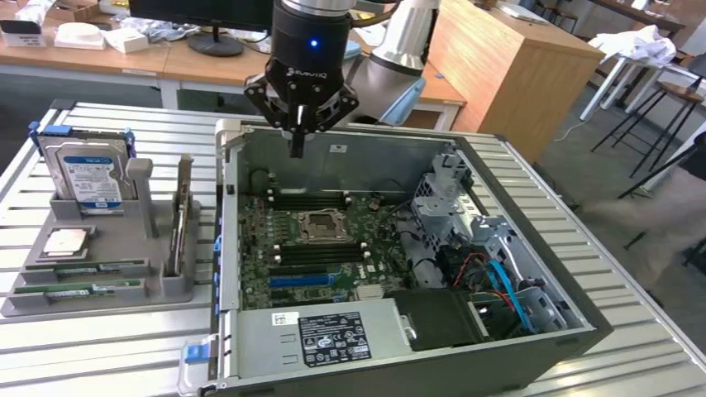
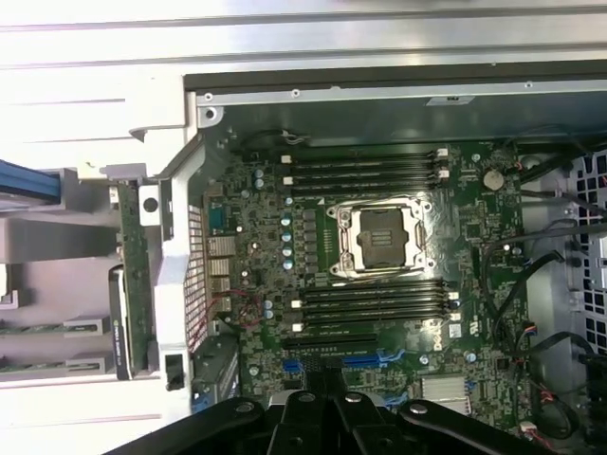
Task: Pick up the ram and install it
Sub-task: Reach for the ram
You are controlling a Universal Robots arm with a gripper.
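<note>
Ram (image 1: 79,288) standing on edge in a front groove of gray parts holder (image 1: 111,302) on bench (image 1: 66,347), kept lined up for a grasp, not yet picked | tool (image 1: 296,147) closed, apparently empty, hanging over open computer case (image 1: 364,161), well apart from ram | motherboard's memory slots (image 1: 320,248) bare, flanking CPU socket (image 1: 321,223)

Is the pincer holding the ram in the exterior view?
No, the shut pincer hangs empty above the open case, while the ram stands in the grey tray.
</note>
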